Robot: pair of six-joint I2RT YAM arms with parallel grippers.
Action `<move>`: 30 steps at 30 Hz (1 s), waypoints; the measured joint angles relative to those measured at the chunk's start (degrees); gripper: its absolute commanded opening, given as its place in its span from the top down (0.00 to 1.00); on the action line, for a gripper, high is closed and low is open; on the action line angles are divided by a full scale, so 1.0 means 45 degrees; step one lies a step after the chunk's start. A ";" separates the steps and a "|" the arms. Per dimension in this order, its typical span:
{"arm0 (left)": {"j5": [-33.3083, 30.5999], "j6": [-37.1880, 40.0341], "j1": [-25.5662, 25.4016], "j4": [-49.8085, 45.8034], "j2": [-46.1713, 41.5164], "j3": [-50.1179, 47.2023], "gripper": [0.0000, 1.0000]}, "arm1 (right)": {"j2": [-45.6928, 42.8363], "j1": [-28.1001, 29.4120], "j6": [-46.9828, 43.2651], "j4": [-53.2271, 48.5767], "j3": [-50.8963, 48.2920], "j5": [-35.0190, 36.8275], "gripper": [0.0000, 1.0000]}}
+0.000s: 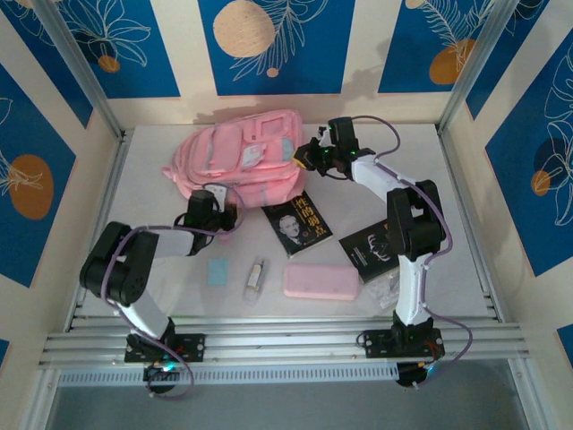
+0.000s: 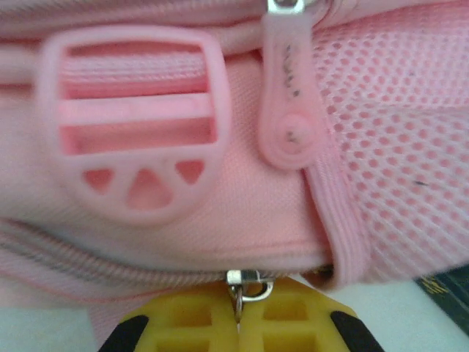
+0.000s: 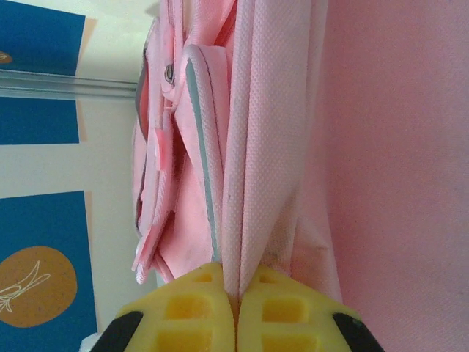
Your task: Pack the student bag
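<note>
The left arm (image 1: 121, 269) is folding back at the elbow and reaching forward, the left gripper (image 2: 238, 323) pinching tight on the zip pull (image 2: 245, 282) of the student bag (image 1: 242, 152). The right arm (image 1: 407, 224) is stretching far ahead, the right gripper (image 3: 236, 308) clamping the bag's fabric.

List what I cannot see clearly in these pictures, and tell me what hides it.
Top view: the right arm covers part of the black book.
Top view: the white item beside the pencil case is too small to identify.
Left wrist view: the shut left gripper hides most of the metal zip pull on the student bag.
</note>
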 measured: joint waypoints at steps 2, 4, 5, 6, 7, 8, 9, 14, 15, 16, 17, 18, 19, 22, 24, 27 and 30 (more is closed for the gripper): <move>0.0214 0.0039 0.0000 -0.1141 -0.0413 0.0559 1.00 | 0.0000 -0.0209 -0.0471 -0.0505 0.0233 -0.0005 1.00; 0.0418 0.0102 0.0000 -0.2341 -0.0578 0.1345 1.00 | 0.0000 -0.0437 -0.1064 -0.1268 0.0772 -0.0005 1.00; 0.0525 0.0112 0.0000 -0.2875 -0.0602 0.1700 1.00 | 0.0000 -0.0525 -0.1273 -0.1511 0.1015 -0.0015 1.00; 0.0675 0.0112 0.0000 -0.3279 -0.0607 0.2006 1.00 | 0.0000 -0.0631 -0.1462 -0.1739 0.1277 -0.0044 1.00; 0.0865 0.0102 0.0000 -0.3653 -0.0607 0.2278 1.00 | 0.0000 -0.0724 -0.1579 -0.1875 0.1467 -0.0112 1.00; 0.1059 0.0092 0.0000 -0.3910 -0.0607 0.2458 1.00 | 0.0005 -0.0797 -0.1656 -0.1933 0.1579 -0.0175 1.00; 0.1253 0.0073 0.0000 -0.4143 -0.0607 0.2618 1.00 | 0.0005 -0.0865 -0.1715 -0.1996 0.1647 -0.0238 1.00; 0.2030 -0.0403 -0.0087 -0.5221 -0.0559 0.3172 1.00 | 0.0330 -0.1049 -0.1705 -0.2123 0.1753 -0.0685 0.84; 0.2118 -0.0539 -0.0131 -0.5430 -0.0491 0.3322 1.00 | 0.0432 -0.1083 -0.1588 -0.2108 0.1792 -0.0777 0.67; 0.2220 -0.0724 -0.0199 -0.5605 -0.0393 0.3492 1.00 | 0.0491 -0.1112 -0.1515 -0.2074 0.1792 -0.0801 0.52; 0.2297 -0.0850 -0.0287 -0.5731 -0.0287 0.3643 1.00 | 0.0515 -0.1141 -0.1438 -0.2030 0.1787 -0.0811 0.39; 0.2380 -0.1035 -0.0403 -0.5877 -0.0146 0.3832 1.00 | 0.0515 -0.1175 -0.1326 -0.1904 0.1773 -0.0806 0.25; 0.2472 -0.1180 -0.0534 -0.5994 0.0010 0.4027 1.00 | 0.0481 -0.1205 -0.1239 -0.1744 0.1719 -0.0806 0.17; 0.2744 -0.1681 -0.0903 -0.6227 0.0554 0.4551 1.00 | 0.0044 -0.1263 -0.1044 -0.1360 0.1059 -0.0597 0.10; 0.2851 -0.1972 -0.1049 -0.6382 0.0913 0.4813 1.00 | -0.0505 -0.1311 -0.0986 -0.1409 0.0345 -0.0325 0.10; 0.2948 -0.2414 -0.1175 -0.6659 0.1350 0.5027 1.00 | -0.1719 -0.1268 -0.0879 -0.1826 -0.0937 0.0019 0.09; 0.2982 -0.2739 -0.1326 -0.6883 0.1617 0.5236 1.00 | -0.2968 -0.0942 -0.0801 -0.2361 -0.2030 0.0204 0.08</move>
